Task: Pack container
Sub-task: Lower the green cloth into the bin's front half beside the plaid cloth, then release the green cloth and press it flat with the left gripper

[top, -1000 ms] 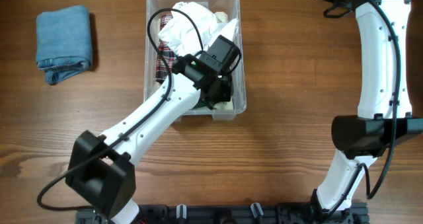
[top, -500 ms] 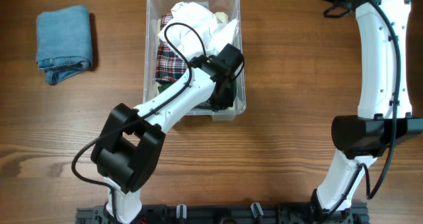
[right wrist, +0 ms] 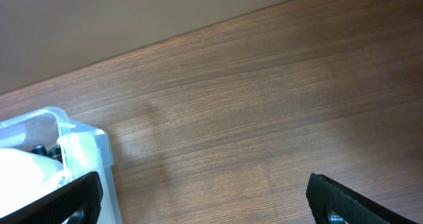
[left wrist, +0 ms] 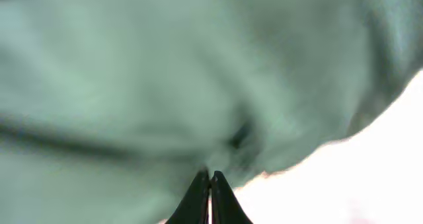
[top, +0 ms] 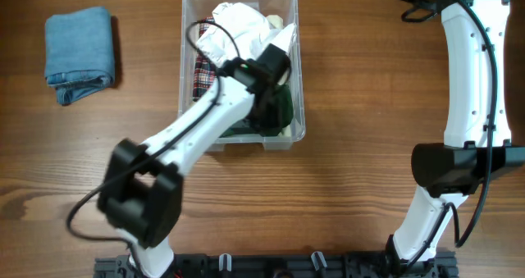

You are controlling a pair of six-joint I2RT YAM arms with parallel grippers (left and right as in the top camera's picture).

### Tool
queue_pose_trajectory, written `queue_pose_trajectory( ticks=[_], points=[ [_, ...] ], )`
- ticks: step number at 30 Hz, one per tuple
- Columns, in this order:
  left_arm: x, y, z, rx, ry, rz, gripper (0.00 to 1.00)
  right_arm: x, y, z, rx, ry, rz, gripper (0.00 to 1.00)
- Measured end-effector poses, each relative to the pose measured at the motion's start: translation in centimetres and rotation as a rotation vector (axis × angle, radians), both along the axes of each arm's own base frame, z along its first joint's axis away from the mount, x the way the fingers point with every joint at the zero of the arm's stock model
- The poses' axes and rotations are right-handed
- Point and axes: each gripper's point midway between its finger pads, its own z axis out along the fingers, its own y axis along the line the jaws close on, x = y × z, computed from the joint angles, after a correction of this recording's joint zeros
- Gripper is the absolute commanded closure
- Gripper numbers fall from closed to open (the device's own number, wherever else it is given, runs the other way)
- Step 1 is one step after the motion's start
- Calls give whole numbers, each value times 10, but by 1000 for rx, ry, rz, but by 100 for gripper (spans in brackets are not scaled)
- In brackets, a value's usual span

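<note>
The clear plastic container [top: 299, 65] stands at the far middle of the table, filled with a white cloth [top: 242, 24], a plaid cloth [top: 201, 75] and a dark green cloth [top: 283, 114]. My left gripper [top: 269, 110] is down inside the container's near right part. In the left wrist view its fingers [left wrist: 210, 179] are shut together, tips against the blurred green cloth [left wrist: 132, 72]. My right gripper [right wrist: 205, 194] is open and empty above bare wood, right of the container's corner [right wrist: 79, 141].
A folded blue towel [top: 79, 52] lies at the far left of the table. The right arm [top: 472, 81] runs along the right side up to the far edge. The left arm's base sits at the near edge.
The left arm's elbow has swung leftward and the wrist has shifted a little farther into the container. The dark green cloth shows more. The right arm has not moved.
</note>
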Motion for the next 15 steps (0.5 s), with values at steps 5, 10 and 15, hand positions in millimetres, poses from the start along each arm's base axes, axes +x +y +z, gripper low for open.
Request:
queue_pose_trajectory(
  ticks=[5, 10, 15],
  points=[
    [1, 32, 34, 11, -36, 64, 94, 0, 0, 0, 0, 0, 0, 0],
    [3, 46, 34, 38, -29, 93, 90, 0, 0, 0, 0, 0, 0, 0],
    [-3, 57, 24, 88, -13, 98, 90, 0, 0, 0, 0, 0, 0, 1]
  ],
)
